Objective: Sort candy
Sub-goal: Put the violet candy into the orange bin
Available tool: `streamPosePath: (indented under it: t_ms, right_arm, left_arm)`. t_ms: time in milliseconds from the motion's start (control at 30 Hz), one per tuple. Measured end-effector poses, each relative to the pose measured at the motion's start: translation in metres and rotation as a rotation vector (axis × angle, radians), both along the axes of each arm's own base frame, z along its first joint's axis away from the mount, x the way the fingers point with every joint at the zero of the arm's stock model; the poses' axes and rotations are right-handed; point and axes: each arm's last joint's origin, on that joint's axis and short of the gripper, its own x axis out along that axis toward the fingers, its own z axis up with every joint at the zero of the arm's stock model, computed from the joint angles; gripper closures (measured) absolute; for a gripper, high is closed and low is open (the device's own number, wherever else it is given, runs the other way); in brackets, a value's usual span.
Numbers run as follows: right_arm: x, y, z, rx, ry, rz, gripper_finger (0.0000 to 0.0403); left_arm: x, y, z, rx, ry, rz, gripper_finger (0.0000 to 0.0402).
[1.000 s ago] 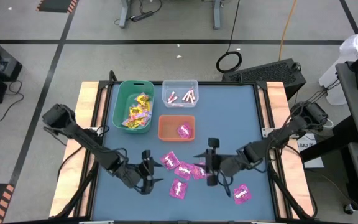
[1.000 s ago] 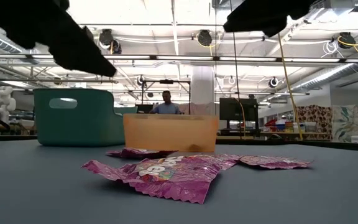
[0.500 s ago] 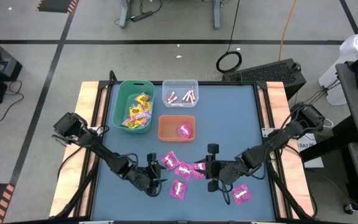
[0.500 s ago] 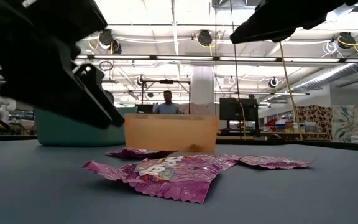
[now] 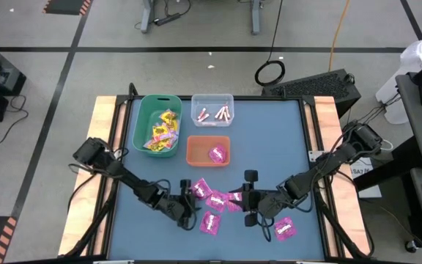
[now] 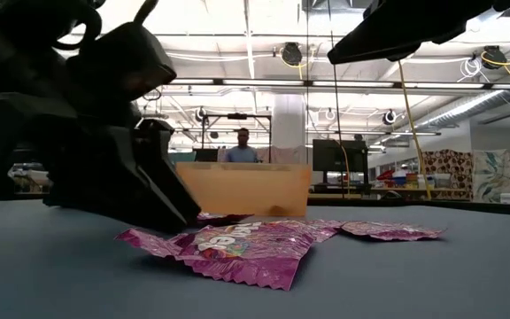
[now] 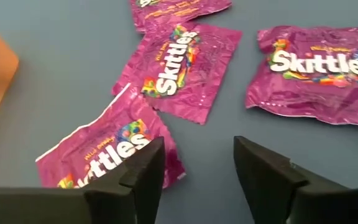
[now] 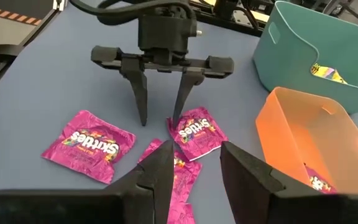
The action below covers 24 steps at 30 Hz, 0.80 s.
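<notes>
Several magenta packets (image 5: 212, 201) lay loose mid-table, near of the orange bin (image 5: 208, 150). My left gripper (image 8: 160, 119) stood over their left edge, fingers parted, empty; my right gripper (image 5: 249, 198) hovered opposite, parted too.

My table (image 5: 269, 139) has a blue-grey top with pale wooden strips (image 5: 102, 139) down both sides. Around it I see a grey concrete floor (image 5: 86, 29) crossed by dark tape lines (image 5: 196, 49), with an orange cable (image 5: 338, 29) and a black coiled cable (image 5: 269, 72) lying on it. Looking level across the table, the hall beyond is bright: a white ceiling with pipes and hanging lamps (image 6: 291, 53), a white column (image 6: 289, 128), a dark monitor (image 6: 336, 159), and a person (image 6: 242, 149) standing far back.
</notes>
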Motion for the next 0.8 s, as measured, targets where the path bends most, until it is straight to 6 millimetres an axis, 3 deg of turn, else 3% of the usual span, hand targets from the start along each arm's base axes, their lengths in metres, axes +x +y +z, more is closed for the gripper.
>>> streamPosePath:
  t_ms: [267,467,800]
  right_arm:
    - [0.0,0.0,0.0,-0.013,0.002,0.007,0.028]
    - [0.0,0.0,0.0,-0.012,0.001,0.008,0.028]
    - [0.0,0.0,0.001,-0.011,-0.006,0.01,0.028]
  left_arm:
    - [0.002,0.006,-0.001,0.027,-0.003,0.044,0.0241]
    - [0.005,0.016,-0.002,-0.048,0.037,0.095,0.0266]
    - [0.006,0.022,-0.004,-0.022,0.048,0.118,0.0394]
